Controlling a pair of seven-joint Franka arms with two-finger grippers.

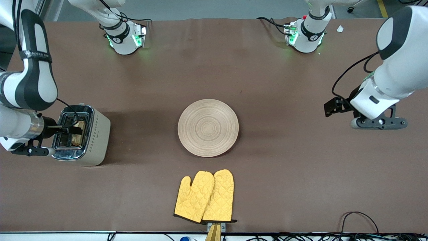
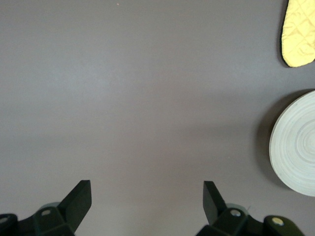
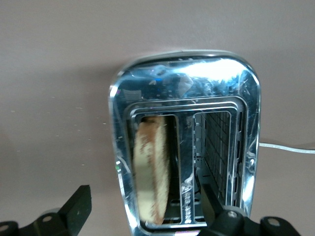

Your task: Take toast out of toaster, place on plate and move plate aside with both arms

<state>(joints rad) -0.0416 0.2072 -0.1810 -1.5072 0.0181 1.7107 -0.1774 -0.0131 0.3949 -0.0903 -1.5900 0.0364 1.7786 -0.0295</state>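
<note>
Wooden plate (image 1: 208, 128) x1, toast (image 3: 151, 169) x1 in toaster (image 1: 95, 139), mitts (image 1: 204, 196) x2.
Right hand (image 3: 145, 206) spread over toaster; left hand (image 2: 146, 201) spread over bare tabletop (image 1: 301, 160), waiting.

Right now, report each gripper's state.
Left gripper: open, empty, over bare table.
Right gripper: open over the toaster, holding nothing; the toast sits in its slot.

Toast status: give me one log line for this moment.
toast: in toaster slot | right hand: open, over toaster | left hand: open, waiting | plate: bare

Brown table cover (image 1: 267, 83) under even light; grey floor (image 1: 207, 8) along table's edge
</note>
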